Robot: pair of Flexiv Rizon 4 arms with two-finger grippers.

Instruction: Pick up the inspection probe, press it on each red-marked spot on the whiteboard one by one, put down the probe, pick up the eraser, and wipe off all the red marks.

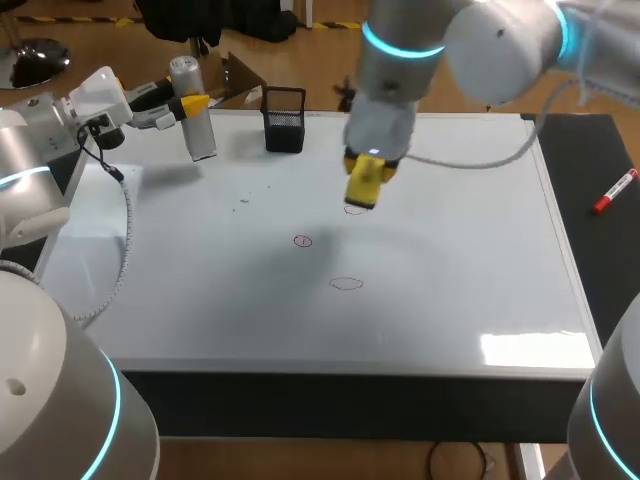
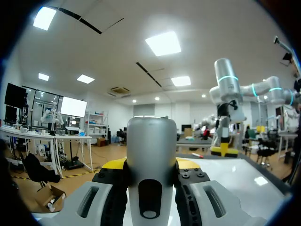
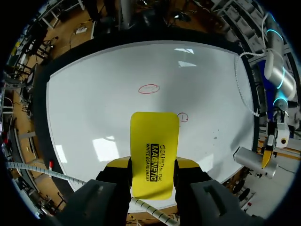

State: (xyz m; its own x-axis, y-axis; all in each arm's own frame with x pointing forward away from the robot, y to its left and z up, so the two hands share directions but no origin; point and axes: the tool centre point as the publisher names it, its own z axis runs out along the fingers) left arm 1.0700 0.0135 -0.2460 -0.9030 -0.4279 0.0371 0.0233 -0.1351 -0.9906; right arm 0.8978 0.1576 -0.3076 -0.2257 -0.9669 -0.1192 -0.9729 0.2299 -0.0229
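Our right pincer (image 3: 153,163) gripped the yellow eraser (image 3: 154,150) over the whiteboard (image 3: 94,103); a red oval (image 3: 149,88) lay ahead of the eraser, a small red circle (image 3: 182,117) just beside its tip.

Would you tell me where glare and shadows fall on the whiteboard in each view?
Head view: bright glare near the front right corner of the whiteboard, a soft shadow across its middle. Right wrist view: several light reflections, on both sides of the eraser, near the board's left edge and at its far edge. Left wrist view: one small reflection on the board.
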